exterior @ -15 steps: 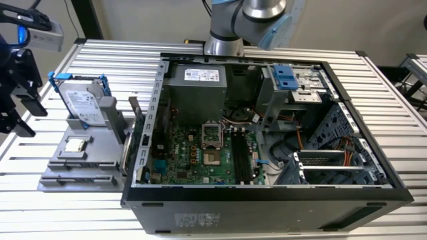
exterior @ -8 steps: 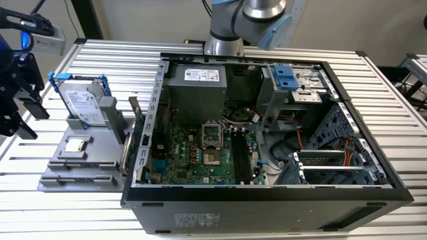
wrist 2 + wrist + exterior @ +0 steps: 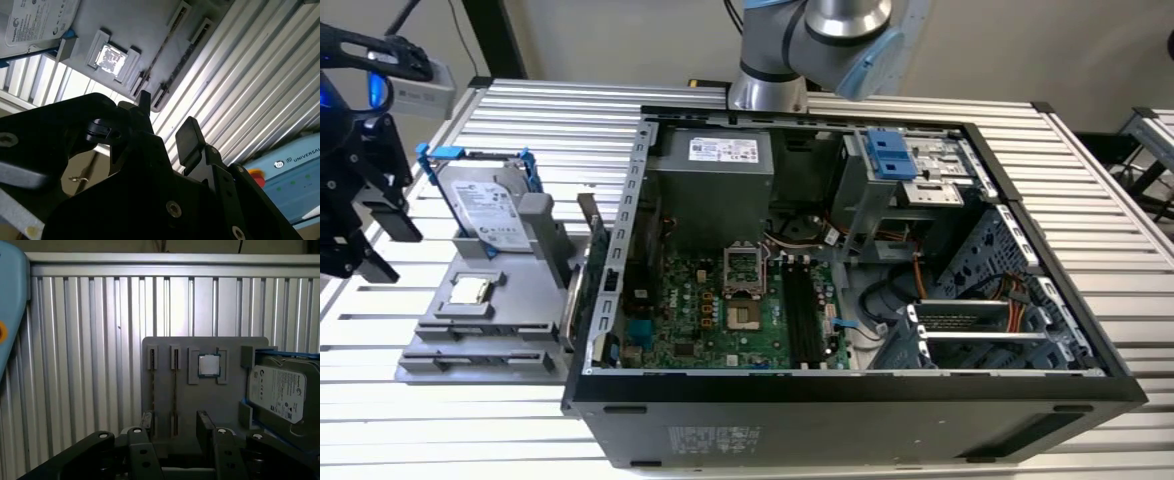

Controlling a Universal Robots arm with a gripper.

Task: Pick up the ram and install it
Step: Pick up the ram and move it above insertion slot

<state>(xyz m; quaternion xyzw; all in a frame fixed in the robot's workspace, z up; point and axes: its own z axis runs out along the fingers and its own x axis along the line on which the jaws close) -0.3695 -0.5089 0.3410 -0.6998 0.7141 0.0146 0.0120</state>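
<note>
The ram [image 3: 174, 390] stands on edge in a slot of the grey holder [image 3: 230, 405] on the table [image 3: 75, 365], near the processor chip [image 3: 208, 365]. The gripper [image 3: 176, 424] hangs with its jaws released and empty. In the first wrist view the ram lines up between them, not touched.

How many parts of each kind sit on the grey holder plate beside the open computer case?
hard drive: 1
processor chip: 1
ram stick: 2
Total: 4
</note>
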